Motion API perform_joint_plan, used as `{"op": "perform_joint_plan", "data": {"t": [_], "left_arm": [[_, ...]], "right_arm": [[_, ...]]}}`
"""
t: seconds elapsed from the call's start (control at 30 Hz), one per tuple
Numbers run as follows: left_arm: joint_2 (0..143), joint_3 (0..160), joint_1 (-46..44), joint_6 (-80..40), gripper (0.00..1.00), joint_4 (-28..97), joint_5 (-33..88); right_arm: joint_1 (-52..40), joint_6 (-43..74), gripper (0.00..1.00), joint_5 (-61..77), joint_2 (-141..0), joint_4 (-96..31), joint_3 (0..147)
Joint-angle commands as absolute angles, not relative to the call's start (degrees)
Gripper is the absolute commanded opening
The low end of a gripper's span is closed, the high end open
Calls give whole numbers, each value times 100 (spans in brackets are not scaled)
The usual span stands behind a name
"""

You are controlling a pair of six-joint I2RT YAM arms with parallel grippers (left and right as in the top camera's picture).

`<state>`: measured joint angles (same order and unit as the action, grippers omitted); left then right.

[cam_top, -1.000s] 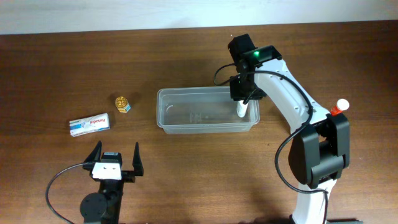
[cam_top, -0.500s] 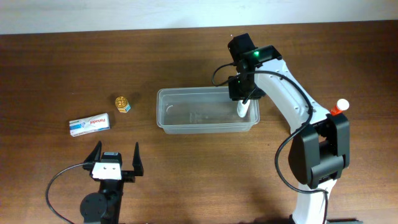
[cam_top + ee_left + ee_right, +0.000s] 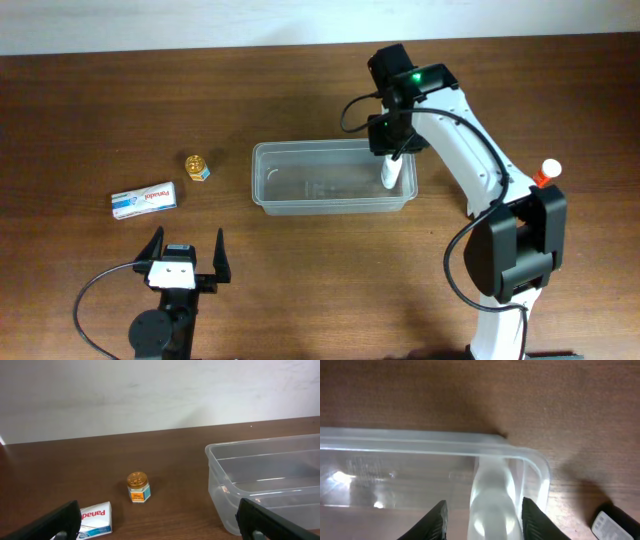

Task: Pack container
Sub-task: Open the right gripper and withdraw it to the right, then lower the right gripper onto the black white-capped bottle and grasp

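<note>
Container: clear plastic tub, mid-table, upright, mouth open.
Rectangular with rounded corners and a rim all round. The long side runs left to right in the overhead view, and it sits flat on the dark wood. The walls are see-through, so the table grain shows through the base, and there is a faint moulded mark at mid-floor. The left wrist view catches its left end, glossy with highlights. A white bottle sits inside at the right end, close to the corner wall.
</note>
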<state>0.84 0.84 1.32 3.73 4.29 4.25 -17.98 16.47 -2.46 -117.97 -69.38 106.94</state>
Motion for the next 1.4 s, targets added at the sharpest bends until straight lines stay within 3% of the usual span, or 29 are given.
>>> {"op": "perform_joint_plan", "data": {"t": [0.0,0.13,0.33,0.57,0.7,0.93,1.03,1.37], "left_arm": [[34,51,167,484,99,436,408],[34,51,167,484,99,436,408],[34,51,167,484,99,436,408],[34,51,167,484,99,436,408],[34,51,167,484,99,436,408],[34,51,167,482,99,436,408],[34,51,167,484,99,436,408],[34,51,167,484,99,434,408]], "right_arm": [[-1636,1629,40,-305,-11837,-7144,11078],[-1455,1546,40,-346,-11834,-7518,11511],[-1157,1476,49,-370,-11834,-8350,12547],[-642,1369,49,-405,-11832,-9736,13963],[-379,1111,59,-139,-11434,-9736,14000],[-97,1048,68,-242,-10269,-9734,12844],[115,873,77,-246,-9922,-9734,12055],[644,480,82,204,-9856,-8733,9668]]}}
